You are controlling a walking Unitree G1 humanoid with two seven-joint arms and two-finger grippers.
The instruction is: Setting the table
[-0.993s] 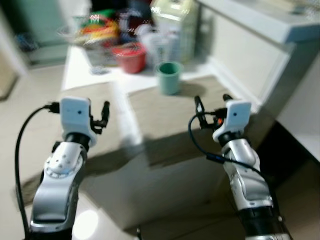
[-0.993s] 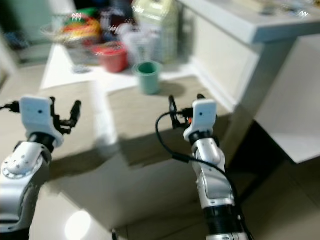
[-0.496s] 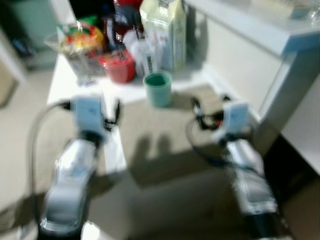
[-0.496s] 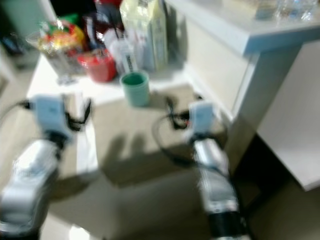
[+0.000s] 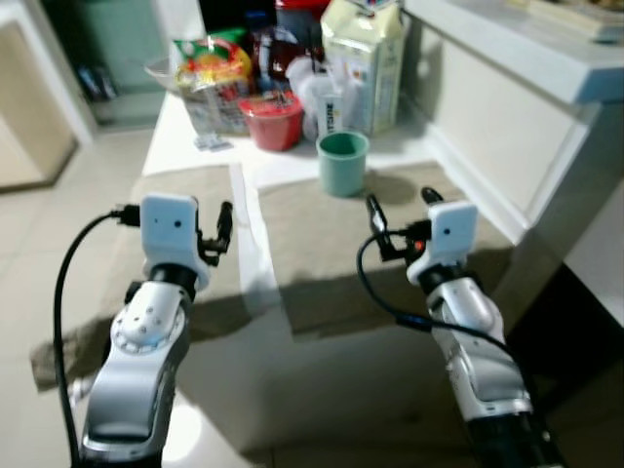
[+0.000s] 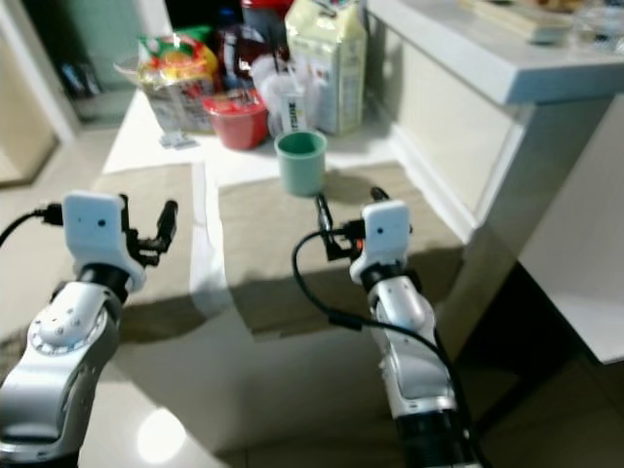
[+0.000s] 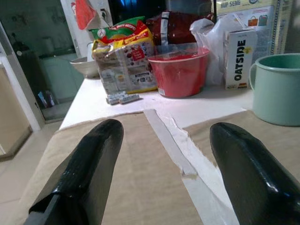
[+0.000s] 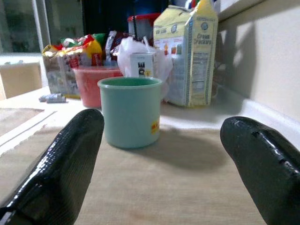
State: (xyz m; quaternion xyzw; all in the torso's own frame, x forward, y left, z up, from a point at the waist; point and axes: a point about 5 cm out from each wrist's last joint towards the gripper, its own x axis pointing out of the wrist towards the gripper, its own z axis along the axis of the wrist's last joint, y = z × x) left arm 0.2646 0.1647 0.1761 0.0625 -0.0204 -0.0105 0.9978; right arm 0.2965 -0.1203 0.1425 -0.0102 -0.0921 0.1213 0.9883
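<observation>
A green mug (image 5: 342, 163) stands upright at the far edge of the right beige placemat (image 5: 331, 253), on a white table (image 5: 185, 132). A second beige placemat (image 5: 180, 190) lies to the left of it. My right gripper (image 5: 402, 205) hovers open over the right placemat, a short way in front of the mug (image 8: 130, 111), with nothing between its fingers. My left gripper (image 7: 166, 178) is open and empty above the left placemat, pointing toward a red bowl (image 7: 179, 71).
At the back of the table stand a red bowl (image 5: 272, 121), a snack bag (image 5: 216, 83), a small Oatside carton (image 5: 329, 102) and a tall cracker carton (image 5: 363, 58). A white counter (image 5: 526, 88) rises close on the right. Tiled floor (image 5: 39, 253) lies to the left.
The whole view has shifted and sharpened, with the table now nearer and lower in the picture. Both grippers keep the same open pose in front of me.
</observation>
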